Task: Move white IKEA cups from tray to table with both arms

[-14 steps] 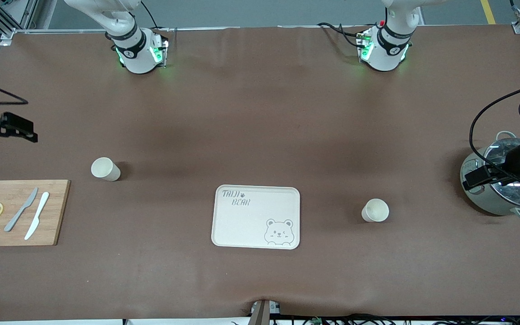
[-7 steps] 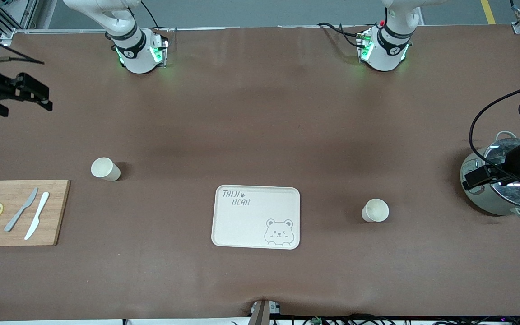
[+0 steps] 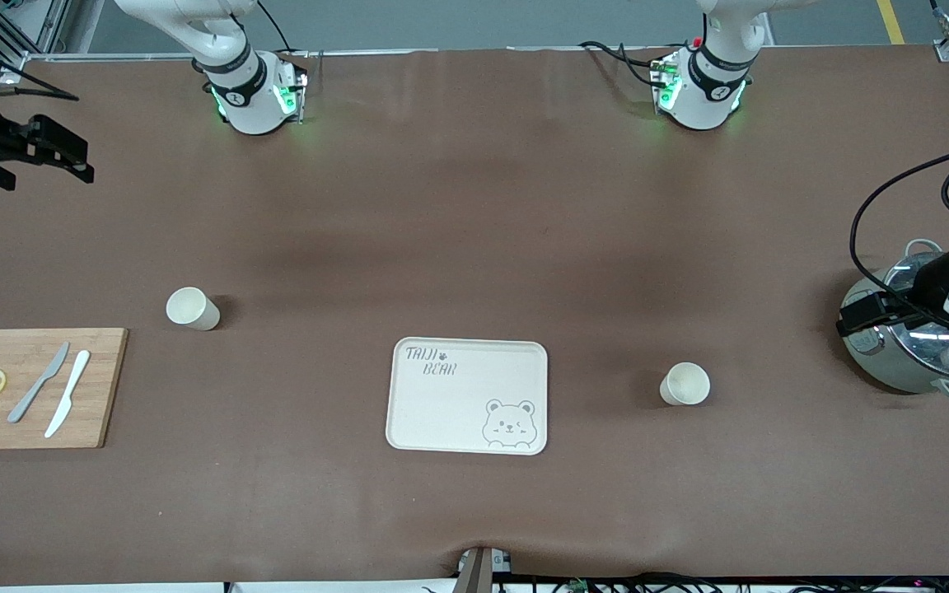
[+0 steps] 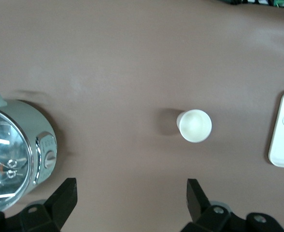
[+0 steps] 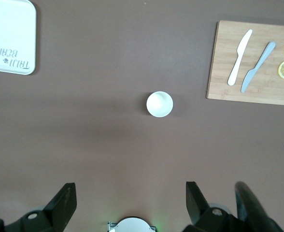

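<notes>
Bare brown table (image 3: pixel 474 206) fills the middle and upper frame, an open lane from both bases downward. At lower centre the cream tray (image 3: pixel 468 395) lies flat and low. One cup (image 3: pixel 191 308) stands left of centre, just above the cutting board (image 3: pixel 34 387) with its knives (image 3: pixel 53 390) at lower left. The other cup (image 3: pixel 684 384) stands right of the tray, with clear table between it and the steel pot (image 3: pixel 903 338) at the right edge.

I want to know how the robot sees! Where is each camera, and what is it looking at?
Front view: high across the table, facing both arm bases; tray, both cups, both hands at the table's ends.
Left wrist view: looks down on one cup and the pot; left hand open.
Right wrist view: looks down on the other cup and the cutting board; right hand open.
Shared: all three show the tray.
</notes>
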